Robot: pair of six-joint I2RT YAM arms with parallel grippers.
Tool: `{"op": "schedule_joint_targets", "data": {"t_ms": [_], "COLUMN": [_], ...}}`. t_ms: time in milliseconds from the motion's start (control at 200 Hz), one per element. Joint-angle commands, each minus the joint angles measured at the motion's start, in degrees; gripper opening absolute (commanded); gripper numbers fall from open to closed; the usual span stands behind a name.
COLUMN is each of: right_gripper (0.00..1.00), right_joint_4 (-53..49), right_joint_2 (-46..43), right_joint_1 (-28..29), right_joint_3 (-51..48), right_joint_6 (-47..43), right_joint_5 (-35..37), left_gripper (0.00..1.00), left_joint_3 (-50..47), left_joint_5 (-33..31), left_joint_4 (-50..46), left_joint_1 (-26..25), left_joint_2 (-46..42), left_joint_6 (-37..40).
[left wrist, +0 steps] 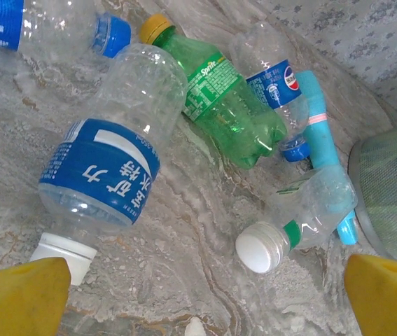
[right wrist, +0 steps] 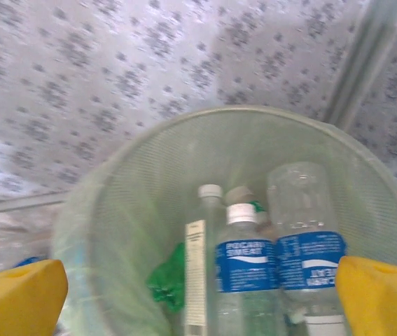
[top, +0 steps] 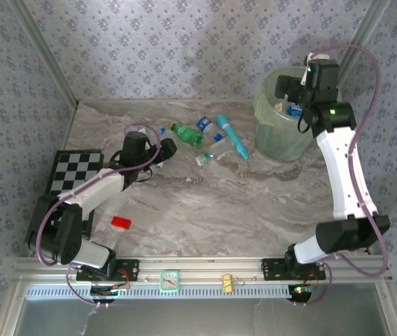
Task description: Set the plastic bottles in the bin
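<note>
The bin, a pale green translucent bucket, stands at the back right. My right gripper hangs open over its mouth with nothing between the fingers. Looking down from the right gripper, the bin holds several plastic bottles, among them two blue-labelled ones. My left gripper is open, low over the table beside loose bottles. Ahead of the left gripper lie a clear blue-labelled bottle, a green bottle, a Pepsi-labelled one and a small white-capped one.
A teal pen-like tube lies between the bottles and the bin. A small red block sits near the left arm's base. A checkerboard lies at the table's left edge. Patterned walls enclose the table on three sides.
</note>
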Motion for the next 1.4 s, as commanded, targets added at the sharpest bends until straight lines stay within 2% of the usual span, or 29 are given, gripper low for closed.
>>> {"op": "schedule_joint_targets", "data": {"t_ms": [0,215,470,785,1144,1339,1394], "right_gripper": [1.00,1.00,1.00,1.00,1.00,1.00,1.00], "right_joint_4": [8.9,17.0,20.3,22.1,22.4,21.7,21.6], "right_joint_2": [-4.0,-10.2,-9.2,-6.6,-4.8,-4.0,-4.0], "right_joint_1": [0.8,6.1,12.1,15.6,17.6,17.7,17.8], "right_joint_3": [-6.5,-19.6,-27.2,-30.4,-30.9,-30.5,-30.4], "right_joint_6": [3.9,5.8,7.7,8.0,6.9,6.8,6.8], "right_joint_5": [-10.7,-15.1,-13.9,-11.3,-11.7,-12.7,-13.0], "left_gripper": [1.00,1.00,0.99,0.96,0.92,0.85,0.80], "left_joint_3": [3.9,9.9,18.7,25.5,30.7,31.4,31.4], "left_joint_5": [0.2,-4.1,-5.9,-10.9,-8.6,-8.6,-8.4], "left_joint_4": [-2.3,-10.3,-17.6,-21.3,-25.1,-25.6,-25.7], "left_joint_1": [0.0,0.0,0.2,0.3,0.5,0.6,0.6], "left_joint_2": [1.3,5.4,15.6,24.5,31.5,33.2,33.5], "left_joint_6": [5.5,13.8,19.9,24.6,27.3,27.8,28.0]}}
